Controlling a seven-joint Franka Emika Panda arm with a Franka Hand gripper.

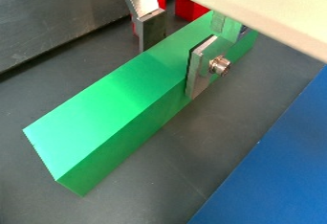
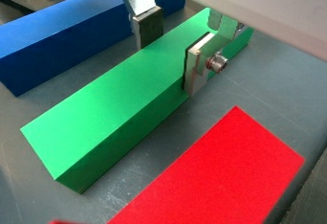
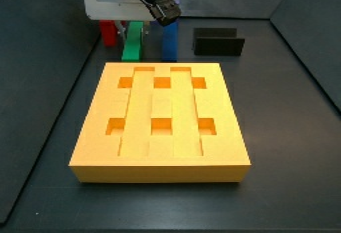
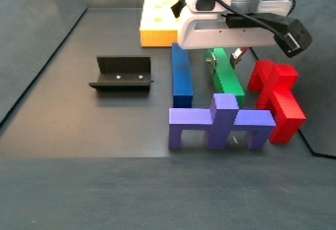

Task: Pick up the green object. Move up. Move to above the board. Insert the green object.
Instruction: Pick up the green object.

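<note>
The green object point(image 1: 115, 113) is a long bright-green bar lying flat on the dark floor, also seen in a wrist view point(image 2: 109, 123) and in both side views point(image 3: 134, 42) point(image 4: 227, 77). My gripper point(image 1: 167, 70) point(image 2: 169, 65) is low over the middle of the bar, with a finger on each long side. One finger point(image 1: 205, 67) lies against the bar's side. The other finger point(image 1: 143, 32) stands a little off the far edge. The jaws are closing around the bar. The yellow-orange board point(image 3: 160, 122) point(image 4: 157, 23) with six square holes lies apart from the bar.
A blue bar point(image 4: 182, 77) point(image 2: 64, 36) point(image 3: 170, 40) lies along one side of the green bar. A red block point(image 4: 278, 96) point(image 2: 217, 180) lies along the other. The black fixture point(image 3: 220, 43) point(image 4: 125, 74) stands to one side.
</note>
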